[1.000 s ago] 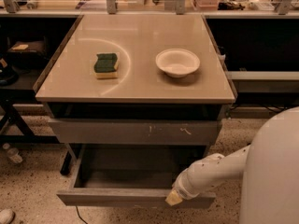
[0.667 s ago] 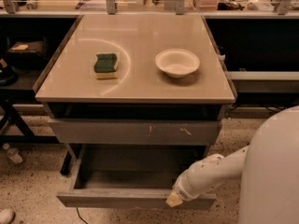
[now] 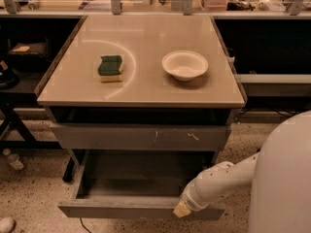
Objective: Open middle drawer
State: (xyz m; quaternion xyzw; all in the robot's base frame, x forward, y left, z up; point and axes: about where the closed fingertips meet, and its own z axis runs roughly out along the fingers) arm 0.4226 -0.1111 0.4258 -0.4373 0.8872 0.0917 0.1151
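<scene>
The middle drawer stands pulled out below the table top. Its plain grey front faces me and its smooth grey tray interior shows and holds nothing. My gripper is at the end of the white arm, which reaches in from the lower right. It rests at the top edge of the drawer front, right of its middle. Above the open drawer is the taller grey front with white scratch marks, which is closed.
On the beige table top lie a green and yellow sponge and a white bowl. My white body fills the lower right. Dark shelving stands left and right, and a cluttered counter runs along the back.
</scene>
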